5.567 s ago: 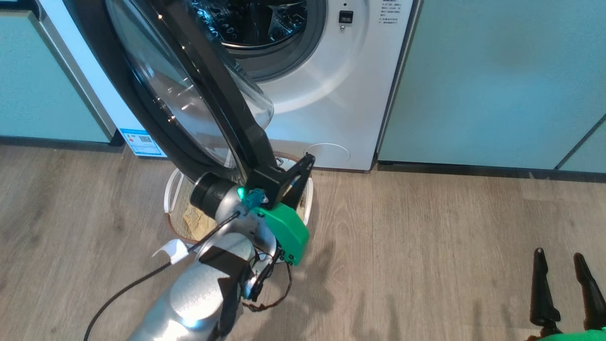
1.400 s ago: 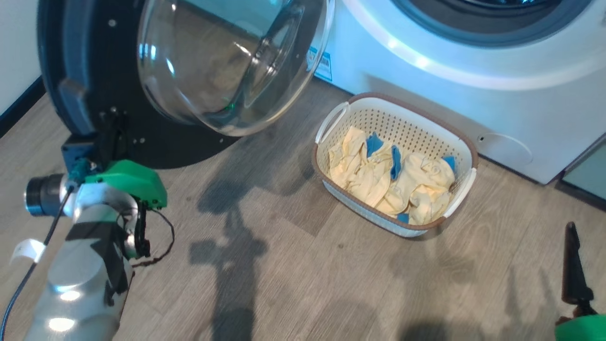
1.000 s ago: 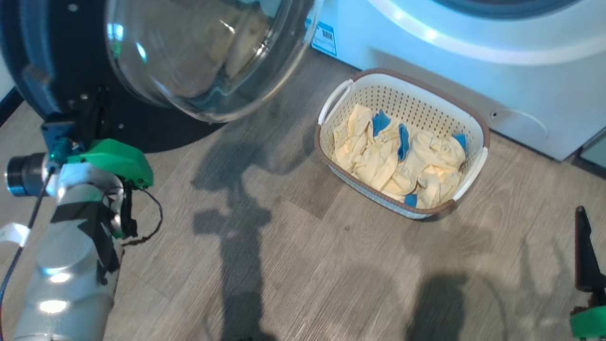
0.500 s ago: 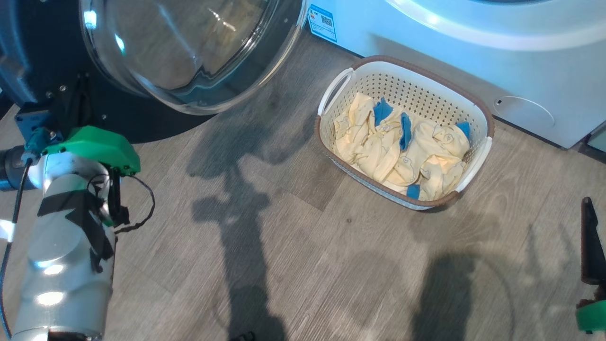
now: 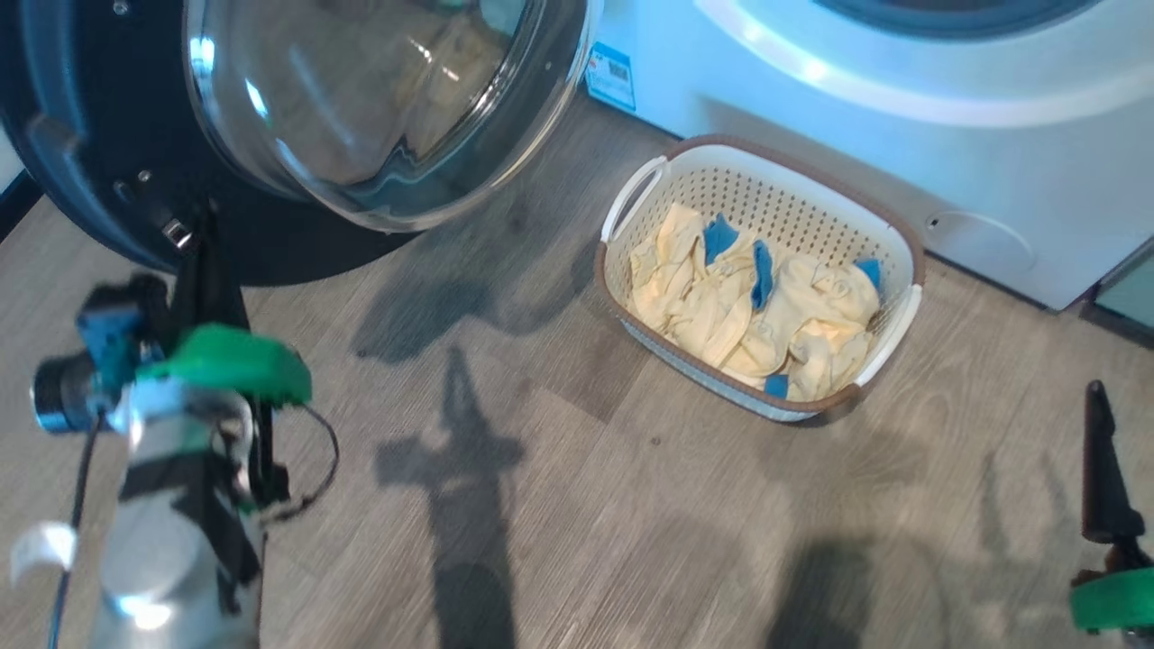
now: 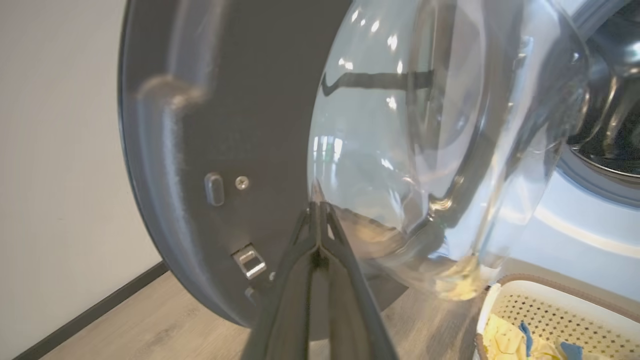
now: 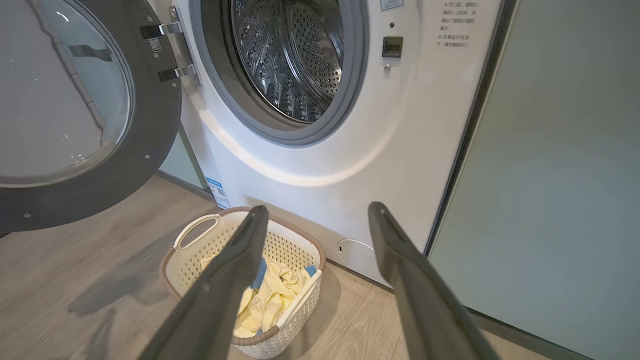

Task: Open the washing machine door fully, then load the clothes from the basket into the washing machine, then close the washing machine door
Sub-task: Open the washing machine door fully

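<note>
The washing machine door [image 5: 81,162] stands swung open at the upper left, its glass bowl [image 5: 379,99] bulging toward me. My left gripper [image 5: 203,257] is shut and empty, its tips right beside the door's metal latch [image 5: 176,234]. Along its own camera, the left gripper [image 6: 318,206] points at the door's inner face [image 6: 240,100]; whether it touches, I cannot tell. The basket [image 5: 904,315] sits on the floor before the washing machine [image 5: 902,117], holding the yellow-cream clothes [image 5: 748,311]. My right gripper [image 7: 317,210] is open and empty, well back from the basket [image 7: 195,232] and the open drum [image 7: 290,60].
Wooden floor [image 5: 586,505] lies open between my two arms. A pale green cabinet panel [image 7: 560,175] stands right of the machine. A white wall with dark skirting [image 6: 55,175] is behind the open door. One right finger [image 5: 1098,451] shows at the lower right.
The left wrist has moved and turned near the door's lower rim, so its shut fingers now show. The head camera has shifted slightly. Basket and right gripper keep their places.
</note>
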